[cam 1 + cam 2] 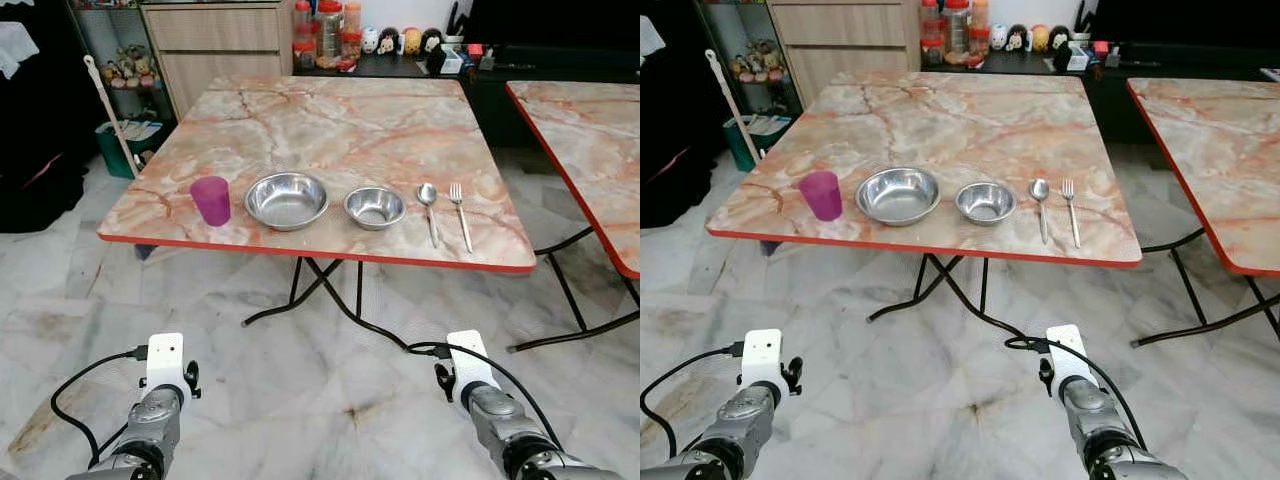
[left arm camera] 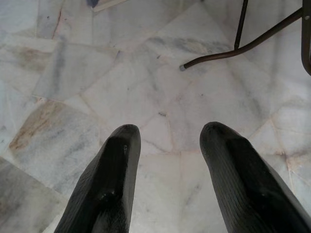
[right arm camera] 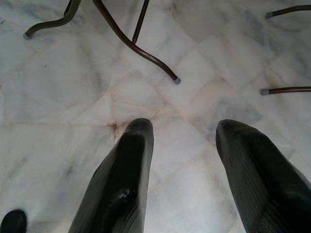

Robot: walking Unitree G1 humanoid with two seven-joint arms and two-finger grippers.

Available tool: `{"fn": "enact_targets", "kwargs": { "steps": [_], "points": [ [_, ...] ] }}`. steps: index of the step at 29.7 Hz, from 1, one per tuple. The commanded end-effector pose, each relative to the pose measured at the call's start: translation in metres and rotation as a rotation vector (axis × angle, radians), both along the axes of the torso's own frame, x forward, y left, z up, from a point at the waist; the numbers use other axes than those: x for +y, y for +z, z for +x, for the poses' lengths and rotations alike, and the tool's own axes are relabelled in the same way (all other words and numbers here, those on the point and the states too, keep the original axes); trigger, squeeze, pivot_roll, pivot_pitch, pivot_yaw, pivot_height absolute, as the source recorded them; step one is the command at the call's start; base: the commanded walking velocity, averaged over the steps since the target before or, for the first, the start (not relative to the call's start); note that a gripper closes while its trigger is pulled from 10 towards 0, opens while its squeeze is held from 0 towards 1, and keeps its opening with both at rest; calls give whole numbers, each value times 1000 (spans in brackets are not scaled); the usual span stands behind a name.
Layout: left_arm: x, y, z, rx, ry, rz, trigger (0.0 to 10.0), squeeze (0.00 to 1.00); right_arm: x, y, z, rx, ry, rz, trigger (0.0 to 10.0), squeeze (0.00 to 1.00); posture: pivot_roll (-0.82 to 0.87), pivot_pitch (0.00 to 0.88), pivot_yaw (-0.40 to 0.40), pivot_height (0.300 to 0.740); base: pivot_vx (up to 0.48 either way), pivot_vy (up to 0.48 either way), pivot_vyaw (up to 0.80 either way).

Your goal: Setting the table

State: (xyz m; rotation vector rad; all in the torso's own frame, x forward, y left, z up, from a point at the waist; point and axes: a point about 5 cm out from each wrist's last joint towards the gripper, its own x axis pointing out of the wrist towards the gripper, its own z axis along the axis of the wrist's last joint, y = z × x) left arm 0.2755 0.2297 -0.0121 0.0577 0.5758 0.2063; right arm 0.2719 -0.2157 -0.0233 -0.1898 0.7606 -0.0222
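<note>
A marble-patterned table (image 1: 340,120) with a red edge stands ahead. Along its near edge, from left to right, sit a purple cup (image 1: 211,200), a large steel bowl (image 1: 286,200), a smaller steel bowl (image 1: 374,207), a spoon (image 1: 429,208) and a fork (image 1: 460,214). Both arms hang low in front of the table, over the floor. My left gripper (image 2: 167,133) is open above marble tiles with nothing between its fingers. My right gripper (image 3: 184,128) is open too, empty, pointing at the floor near the table's legs (image 3: 141,46).
A second marble table (image 1: 590,140) stands to the right. Behind are a wooden cabinet (image 1: 215,45), a dark sideboard (image 1: 400,62) with jars and figurines, and a green bin (image 1: 125,140) at the left. Black folding legs (image 1: 320,290) spread beneath the table.
</note>
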Motion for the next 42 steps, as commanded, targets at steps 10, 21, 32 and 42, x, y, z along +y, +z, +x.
{"fn": "enact_targets", "kwargs": {
  "steps": [10, 21, 32, 42],
  "points": [
    [-3, 2, 4, 2, -24, 8, 10000, 0, 1, 3, 4, -11, 7, -5, 10000, 0, -14, 0, 11, 740, 311, 0, 0],
    [-5, 2, 5, 5, -33, 6, 10000, 0, 0, 4, 4, -10, 7, -7, 10000, 0, -15, 0, 11, 740, 301, 0, 0],
    [7, 19, 14, -117, 34, 65, 10000, 0, 2, 3, 4, -5, 9, -8, 10000, 0, -14, 0, 10, 740, 50, 0, 0],
    [24, 76, 38, -503, 145, 80, 10000, 0, 6, 7, 10, -9, 22, -8, 10000, 0, 1, 0, 3, 740, 0, 0, 0]
  ]
}}
